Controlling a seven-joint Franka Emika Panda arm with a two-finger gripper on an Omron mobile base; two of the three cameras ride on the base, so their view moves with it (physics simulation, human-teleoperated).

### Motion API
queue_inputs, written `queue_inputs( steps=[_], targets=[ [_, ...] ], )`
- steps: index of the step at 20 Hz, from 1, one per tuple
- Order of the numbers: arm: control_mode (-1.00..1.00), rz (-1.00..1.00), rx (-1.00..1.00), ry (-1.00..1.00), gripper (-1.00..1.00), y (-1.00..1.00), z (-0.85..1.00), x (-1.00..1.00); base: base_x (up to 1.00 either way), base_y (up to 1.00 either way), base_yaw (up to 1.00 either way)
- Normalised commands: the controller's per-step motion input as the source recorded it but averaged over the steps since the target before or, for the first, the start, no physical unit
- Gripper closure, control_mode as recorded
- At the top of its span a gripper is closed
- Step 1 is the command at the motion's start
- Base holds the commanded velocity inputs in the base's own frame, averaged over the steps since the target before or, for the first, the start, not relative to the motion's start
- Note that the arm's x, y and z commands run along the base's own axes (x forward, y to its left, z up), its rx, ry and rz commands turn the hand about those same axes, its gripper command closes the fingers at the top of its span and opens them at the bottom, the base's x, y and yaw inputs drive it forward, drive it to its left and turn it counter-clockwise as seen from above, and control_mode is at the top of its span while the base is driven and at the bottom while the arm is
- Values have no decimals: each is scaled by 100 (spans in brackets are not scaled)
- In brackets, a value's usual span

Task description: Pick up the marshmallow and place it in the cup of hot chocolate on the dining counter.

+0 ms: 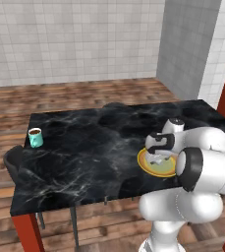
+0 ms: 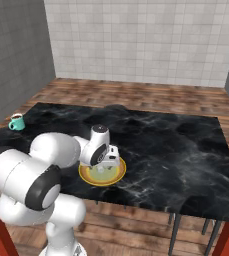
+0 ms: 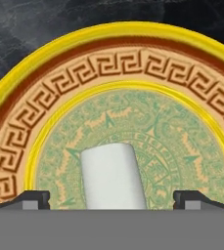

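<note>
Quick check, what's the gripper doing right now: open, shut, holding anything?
Gripper: open, holding nothing; its fingers stand either side of the marshmallow on the plate.

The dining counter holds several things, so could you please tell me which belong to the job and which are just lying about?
Job:
marshmallow, lying on the plate between the open tool's fingers
cup of hot chocolate, near the far corner
dining counter

Lying about:
plate
dark chairs
</note>
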Motion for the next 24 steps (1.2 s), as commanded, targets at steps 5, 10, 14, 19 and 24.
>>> queue_inputs(
  steps=[5, 10, 14, 19, 24],
  targets=[
    [-100, 3, 0, 0, -100, 0, -10, 4, 0, 0, 0],
    [-100, 1, -1, -2, -100, 0, -11, 3, 0, 0, 0],
    [-100, 0, -3, -3, -100, 0, -21, 0, 0, 0, 0],
    [-100, 0, -3, -3, 100, 2, -25, 0, 0, 0, 0],
    [-100, 0, -1, -4, 100, 1, -13, 0, 0, 0, 0]
  ],
)
